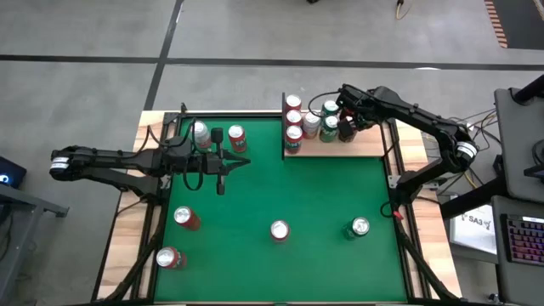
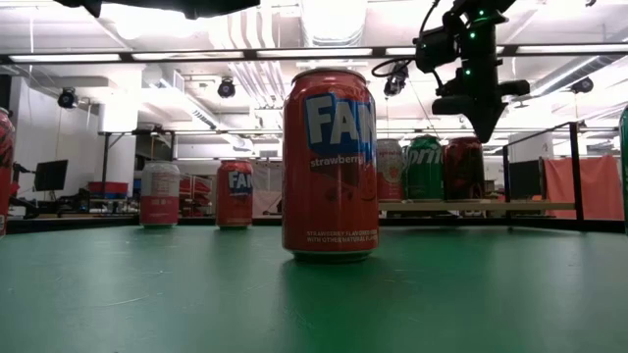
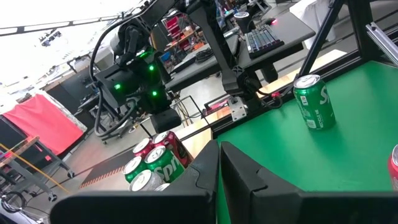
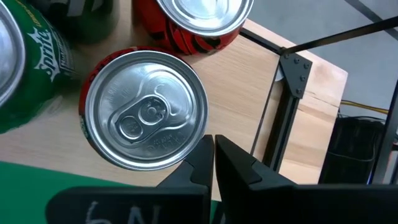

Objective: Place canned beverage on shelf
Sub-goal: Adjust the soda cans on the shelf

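The pale wooden shelf (image 1: 361, 146) with thin black rods stands at the table's far edge, right of the middle. Several cans stand upright on it, red ones (image 1: 294, 119) and green ones (image 1: 329, 129). My right gripper (image 1: 345, 126) hangs above the shelf's cans, pointing down, shut and empty. In the right wrist view its fingertips (image 4: 214, 149) are beside the silver top of a red can (image 4: 146, 109). In the low view it (image 2: 485, 127) hangs clear above the cans. My left gripper (image 1: 245, 161) is shut and empty over the green table's far left part, near a red can (image 1: 236, 138).
Loose cans stand on the green felt: a pale one (image 1: 200, 133), red ones (image 1: 185, 218) (image 1: 170, 258) (image 1: 279, 230) and a green one (image 1: 359, 228). The red strawberry can (image 2: 330, 164) fills the middle of the low view. Black frame rods run along the table's sides.
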Controlling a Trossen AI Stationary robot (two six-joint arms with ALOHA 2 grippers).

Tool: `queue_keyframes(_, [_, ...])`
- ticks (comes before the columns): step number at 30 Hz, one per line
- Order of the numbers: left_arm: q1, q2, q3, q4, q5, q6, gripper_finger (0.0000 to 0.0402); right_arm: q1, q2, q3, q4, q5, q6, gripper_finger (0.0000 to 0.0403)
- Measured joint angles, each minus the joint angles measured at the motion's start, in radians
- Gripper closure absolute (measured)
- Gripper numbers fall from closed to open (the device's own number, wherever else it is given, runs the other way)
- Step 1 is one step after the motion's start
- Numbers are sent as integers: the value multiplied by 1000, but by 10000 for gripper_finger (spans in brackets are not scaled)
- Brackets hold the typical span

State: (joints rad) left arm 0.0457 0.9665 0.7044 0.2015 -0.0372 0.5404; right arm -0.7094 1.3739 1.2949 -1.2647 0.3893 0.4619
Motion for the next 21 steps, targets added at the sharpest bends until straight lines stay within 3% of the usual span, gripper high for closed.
queue_keyframes(21, [0, 0, 0, 0, 0, 0, 402, 0, -11, 16, 16, 2, 0, 394])
